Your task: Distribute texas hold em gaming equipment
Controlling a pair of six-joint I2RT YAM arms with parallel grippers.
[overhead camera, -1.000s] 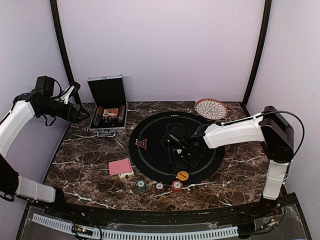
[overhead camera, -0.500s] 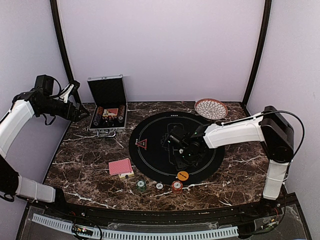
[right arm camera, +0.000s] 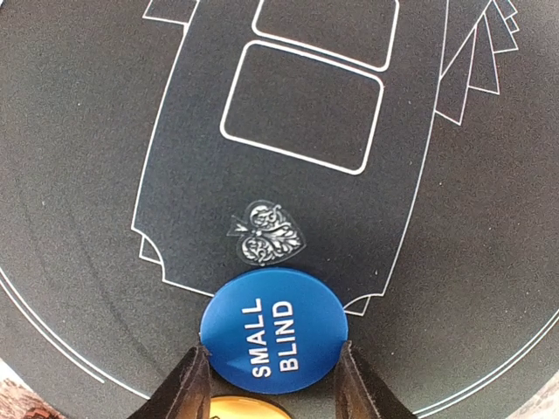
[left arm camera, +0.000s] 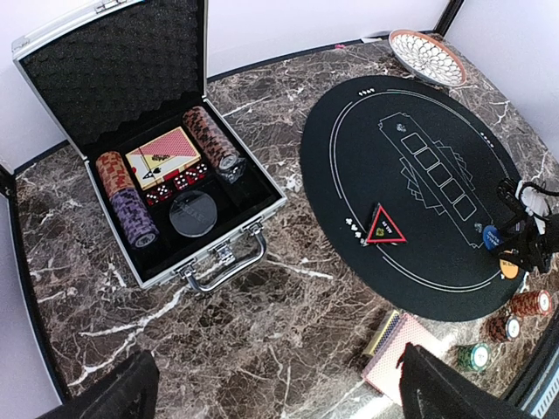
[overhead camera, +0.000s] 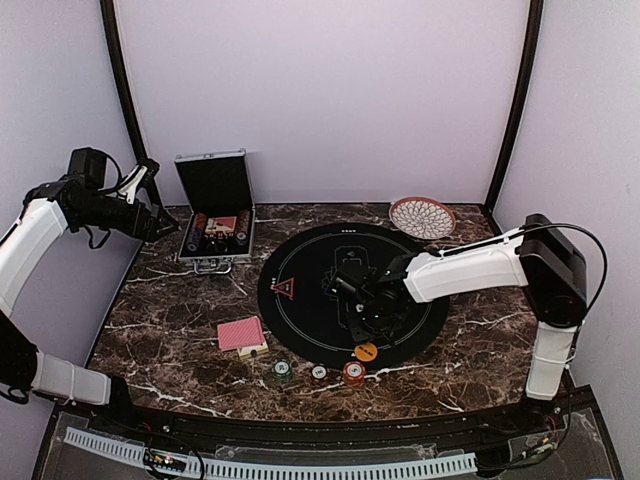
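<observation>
The blue SMALL BLIND chip (right arm camera: pixel 273 327) lies flat on the black round mat (right arm camera: pixel 87 175), the right gripper (right arm camera: pixel 272 367) stretched low over it, half-closed fingers (right arm camera: pixel 188 388) flanking its edges; whether they pinch it I cannot tell. The left gripper (left arm camera: pixel 279 375) hangs wide open, empty, above the marble table (left arm camera: pixel 288 305); its camera shows inside the silver case (left arm camera: pixel 113 78)

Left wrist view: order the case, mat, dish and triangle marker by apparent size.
Largest: case and mat, which look about alike. The case is nearer the camera, so they are unranked.
Then: dish.
Smallest: triangle marker.
</observation>
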